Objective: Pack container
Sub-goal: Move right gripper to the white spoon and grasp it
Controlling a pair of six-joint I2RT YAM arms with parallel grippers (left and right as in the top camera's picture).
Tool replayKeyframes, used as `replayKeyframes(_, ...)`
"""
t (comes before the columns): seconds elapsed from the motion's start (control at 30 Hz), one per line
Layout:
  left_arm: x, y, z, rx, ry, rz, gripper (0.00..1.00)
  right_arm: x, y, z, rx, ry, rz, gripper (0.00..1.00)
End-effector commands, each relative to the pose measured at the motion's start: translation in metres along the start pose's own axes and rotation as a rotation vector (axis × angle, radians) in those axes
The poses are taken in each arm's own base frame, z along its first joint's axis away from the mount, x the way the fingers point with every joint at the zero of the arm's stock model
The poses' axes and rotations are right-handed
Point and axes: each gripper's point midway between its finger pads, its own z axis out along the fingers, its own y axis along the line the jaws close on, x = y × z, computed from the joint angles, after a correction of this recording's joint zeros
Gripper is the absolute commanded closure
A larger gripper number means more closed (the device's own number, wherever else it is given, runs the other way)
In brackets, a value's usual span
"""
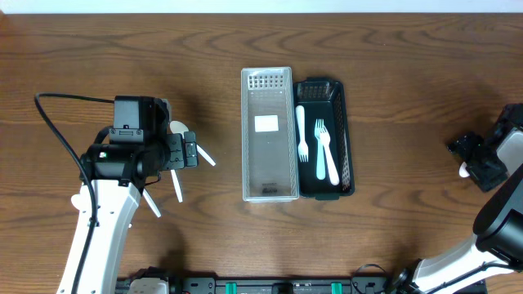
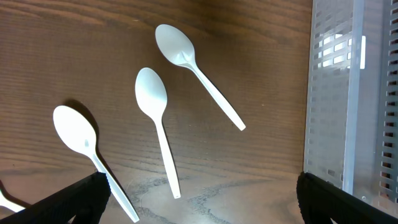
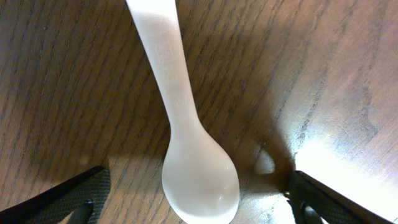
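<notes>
Your left gripper (image 2: pixel 205 199) hung wide apart above three spoons (image 2: pixel 151 93) on the table (image 1: pixel 392 49), touching none. Your right gripper (image 3: pixel 199 202) stood apart either side of a lone spoon (image 3: pixel 180 112), not clamping it. The clear bin (image 1: pixel 268 167) and black bin (image 1: pixel 347 139) sat touching, mid-table.

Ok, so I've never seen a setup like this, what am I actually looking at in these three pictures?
Two robot arms work at a wooden table. The wide picture looks down from above; the other two come from cameras on each arm's wrist. In the middle sit a clear tray and a black tray holding three forks. The left claw hangs open above several white spoons. The right claw is open around one spoon lying on the table. Nothing is held.
</notes>
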Motion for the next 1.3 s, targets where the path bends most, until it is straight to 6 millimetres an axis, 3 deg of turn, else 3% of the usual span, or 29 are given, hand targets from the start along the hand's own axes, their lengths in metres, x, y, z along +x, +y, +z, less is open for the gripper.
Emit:
replayKeyframes(0.0, -0.0036, -0.0018, -0.0024, 0.007, -0.007, -0.005, 0.02, 0.0207, -0.0064, 0.015, 0.011, 0.071, -0.007, 0.15)
replayKeyframes(0.17, -0.0036, -0.0018, -0.0024, 0.007, -0.007, -0.005, 0.02, 0.0219, -0.0069, 0.0149, 0.013, 0.076, -0.008, 0.32)
replayKeyframes(0.27, -0.0036, -0.0018, -0.0024, 0.007, -0.007, -0.005, 0.02, 0.0224, -0.0072, 0.0148, 0.014, 0.079, -0.007, 0.5)
replayKeyframes(0.33, -0.0036, -0.0018, -0.0024, 0.007, -0.007, -0.005, 0.02, 0.0226, -0.0073, 0.0148, 0.015, 0.079, -0.007, 0.56)
replayKeyframes(0.7, -0.0036, -0.0018, -0.0024, 0.007, -0.007, -0.005, 0.02, 0.0228, -0.0069, 0.0148, 0.014, 0.079, -0.009, 0.68)
replayKeyframes(0.9, -0.0037, -0.0018, -0.0024, 0.007, -0.007, -0.005, 0.02, 0.0229, -0.007, 0.0148, 0.015, 0.08, -0.009, 0.68)
replayKeyframes(1.1, -0.0036, -0.0018, -0.0024, 0.007, -0.007, -0.005, 0.02, 0.0232, -0.0064, 0.0147, 0.014, 0.08, -0.011, 0.78)
replayKeyframes(1.2, -0.0036, -0.0018, -0.0024, 0.007, -0.007, -0.005, 0.02, 0.0252, -0.0059, 0.0144, 0.016, 0.086, -0.015, 0.9)
replayKeyframes(1.27, -0.0036, -0.0018, -0.0024, 0.007, -0.007, -0.005, 0.02, 0.0272, -0.0028, 0.014, 0.009, 0.091, -0.022, 0.93)
